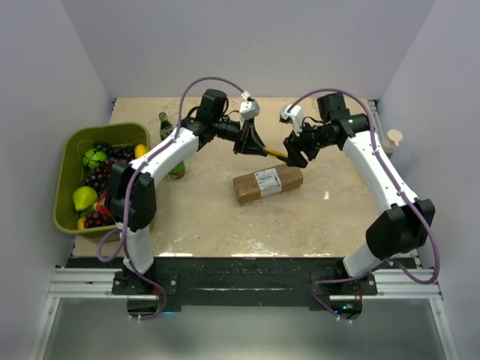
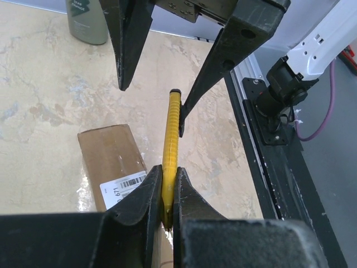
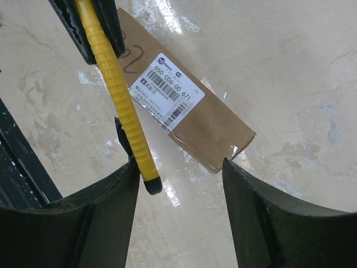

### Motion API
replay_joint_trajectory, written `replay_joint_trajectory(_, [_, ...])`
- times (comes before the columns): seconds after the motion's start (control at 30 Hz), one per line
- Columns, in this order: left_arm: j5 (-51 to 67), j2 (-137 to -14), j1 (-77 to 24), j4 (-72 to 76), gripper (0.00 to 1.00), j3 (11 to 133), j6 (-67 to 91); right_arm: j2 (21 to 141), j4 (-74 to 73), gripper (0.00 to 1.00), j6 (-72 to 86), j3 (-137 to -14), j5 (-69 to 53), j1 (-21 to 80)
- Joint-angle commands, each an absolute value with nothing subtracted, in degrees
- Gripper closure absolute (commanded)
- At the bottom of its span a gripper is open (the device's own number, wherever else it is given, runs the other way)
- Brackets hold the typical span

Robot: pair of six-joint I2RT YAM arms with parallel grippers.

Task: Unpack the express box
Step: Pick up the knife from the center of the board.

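The express box (image 1: 268, 182), a brown carton with a white label, lies flat on the table in the middle. It also shows in the left wrist view (image 2: 109, 151) and the right wrist view (image 3: 212, 120). Above it my left gripper (image 1: 257, 147) is shut on one end of a slim yellow utility knife (image 2: 172, 131), holding it in the air. My right gripper (image 3: 179, 164) is open around the knife's other, black-tipped end (image 3: 152, 184). The knife rests against one of the right gripper's fingers (image 3: 111, 206), and the other finger stands well apart from it.
A green basket (image 1: 71, 146) of fruit sits at the left edge, with a green bottle (image 1: 166, 129) beside it. A grey-green bottle (image 1: 393, 140) stands by the right wall. The black base rail (image 2: 262, 162) runs along the table's near edge.
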State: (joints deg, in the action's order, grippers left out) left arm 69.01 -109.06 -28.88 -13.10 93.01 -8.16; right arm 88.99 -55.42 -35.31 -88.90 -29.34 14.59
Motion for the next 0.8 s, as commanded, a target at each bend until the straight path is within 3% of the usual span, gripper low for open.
replay_joint_trajectory(0.0, [74.36, -108.37, -30.76, -17.57, 1.00, 97.11, -13.44, 91.58, -49.83, 0.38, -34.28, -94.03, -28.82, 14.68])
replay_joint_trajectory(0.47, [73.30, -109.69, -31.64, -20.30, 1.00, 99.32, -15.82, 94.83, -49.13, 0.39, -33.49, -97.56, -29.09, 19.33])
replay_joint_trajectory(0.77, [69.09, -108.64, -30.59, -17.67, 1.00, 97.21, -11.52, 91.85, -52.37, 0.38, -35.33, -95.98, -29.17, 17.06])
